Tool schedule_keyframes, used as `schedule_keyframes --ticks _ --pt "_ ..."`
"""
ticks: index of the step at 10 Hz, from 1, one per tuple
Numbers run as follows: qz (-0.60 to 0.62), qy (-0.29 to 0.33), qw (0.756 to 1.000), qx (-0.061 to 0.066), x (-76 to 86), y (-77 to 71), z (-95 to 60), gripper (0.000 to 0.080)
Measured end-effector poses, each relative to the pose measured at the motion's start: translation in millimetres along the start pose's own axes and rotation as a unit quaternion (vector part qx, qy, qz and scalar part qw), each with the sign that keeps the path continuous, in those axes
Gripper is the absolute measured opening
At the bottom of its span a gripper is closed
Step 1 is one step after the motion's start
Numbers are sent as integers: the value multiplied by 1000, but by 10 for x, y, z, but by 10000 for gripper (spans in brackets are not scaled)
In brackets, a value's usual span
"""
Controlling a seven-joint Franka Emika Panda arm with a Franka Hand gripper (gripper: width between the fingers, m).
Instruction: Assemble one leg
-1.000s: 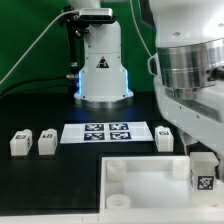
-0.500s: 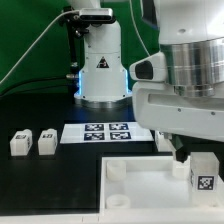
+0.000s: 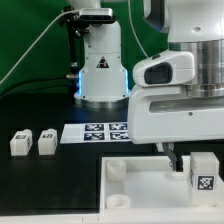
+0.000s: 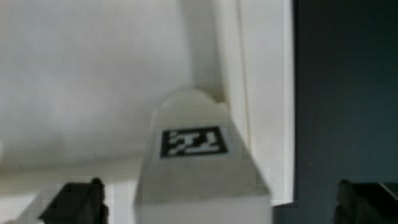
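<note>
A leg (image 3: 204, 174), a small white post with a square tag, stands at the tray's (image 3: 140, 187) corner on the exterior view's right. My gripper (image 3: 189, 160) hangs just above it and is open; one dark finger (image 3: 172, 157) shows beside the leg. In the wrist view the same leg (image 4: 196, 165) with its tag lies between my two dark fingertips (image 4: 75, 202), and neither touches it. The gripper (image 4: 217, 205) holds nothing. The tray's raised white wall (image 4: 262, 90) runs beside the leg.
Two more legs (image 3: 20, 143) (image 3: 46, 142) stand on the black table at the exterior view's left. The marker board (image 3: 98, 131) lies behind the tray, partly hidden by my arm. A white robot base (image 3: 102, 65) stands at the back.
My arm has turned its gripper in place over the tray corner. It now hides the leg that stood beside the marker board. The tagged leg has not moved.
</note>
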State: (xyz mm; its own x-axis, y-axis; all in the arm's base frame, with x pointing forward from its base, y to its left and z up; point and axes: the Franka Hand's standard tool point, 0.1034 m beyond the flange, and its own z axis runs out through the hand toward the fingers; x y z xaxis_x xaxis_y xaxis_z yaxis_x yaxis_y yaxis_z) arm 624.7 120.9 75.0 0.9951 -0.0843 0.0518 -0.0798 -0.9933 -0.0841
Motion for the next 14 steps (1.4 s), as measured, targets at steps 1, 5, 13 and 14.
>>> schedule_keyframes --ticks 1,5,13,14 --pt "1 0 1000 0 0 0 0 534" --pt "15 -1 1000 -2 15 58 -5 300" --pt "577 -25 816 34 -3 77 15 297" --pt "640 -31 766 43 -1 67 19 297"
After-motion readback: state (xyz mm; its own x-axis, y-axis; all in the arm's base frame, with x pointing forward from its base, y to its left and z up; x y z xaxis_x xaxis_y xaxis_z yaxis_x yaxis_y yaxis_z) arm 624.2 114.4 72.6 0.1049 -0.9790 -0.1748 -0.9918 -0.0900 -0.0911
